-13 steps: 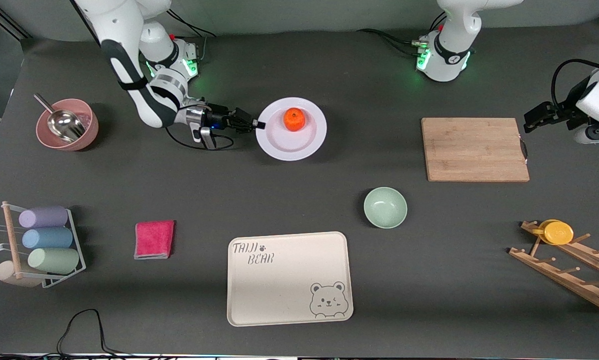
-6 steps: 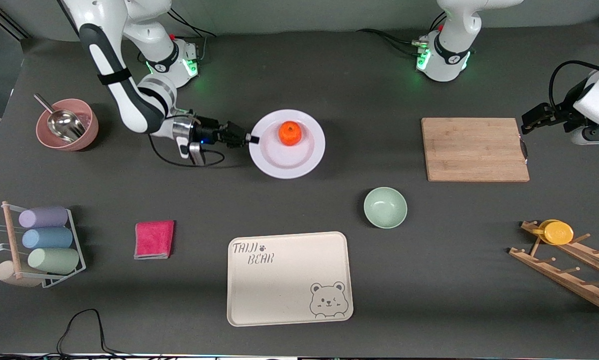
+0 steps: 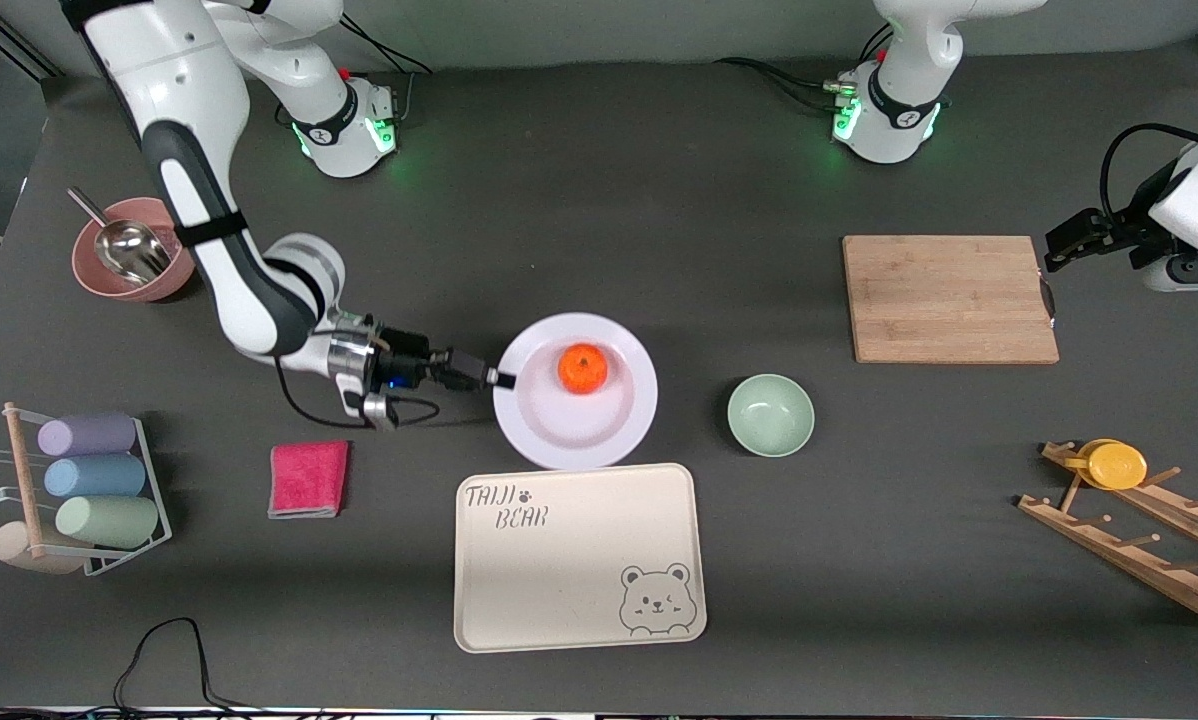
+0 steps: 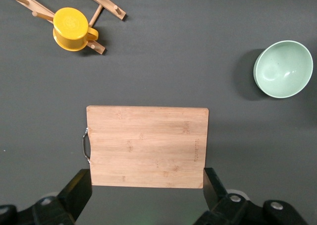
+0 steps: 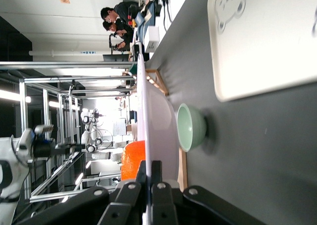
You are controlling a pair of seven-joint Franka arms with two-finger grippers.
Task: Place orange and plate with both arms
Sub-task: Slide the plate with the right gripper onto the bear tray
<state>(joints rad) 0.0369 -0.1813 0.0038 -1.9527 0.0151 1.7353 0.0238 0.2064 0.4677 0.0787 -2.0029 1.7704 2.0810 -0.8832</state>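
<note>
The white plate (image 3: pixel 571 420) carries the orange (image 3: pixel 582 368) on it. My right gripper (image 3: pixel 500 379) is shut on the plate's rim and holds the plate level, over the table beside the cream bear tray (image 3: pixel 579 556). In the right wrist view the plate (image 5: pixel 154 126) shows edge-on between the fingers, with the orange (image 5: pixel 133 159) on it. My left gripper (image 3: pixel 1056 244) is open and empty, up beside the wooden cutting board (image 3: pixel 951 298) at the left arm's end. In the left wrist view its fingers (image 4: pixel 79 188) stand wide apart over the board (image 4: pixel 146 145).
A pale green bowl (image 3: pixel 770 414) sits beside the plate. A pink bowl with a metal scoop (image 3: pixel 134 248), a rack of cups (image 3: pixel 79 490) and a pink cloth (image 3: pixel 308 478) lie toward the right arm's end. A wooden rack with a yellow cup (image 3: pixel 1115 464) lies toward the left arm's end.
My right gripper has carried the plate with the orange toward the front camera, from near its base to just above the bear tray. The left arm has barely moved.
</note>
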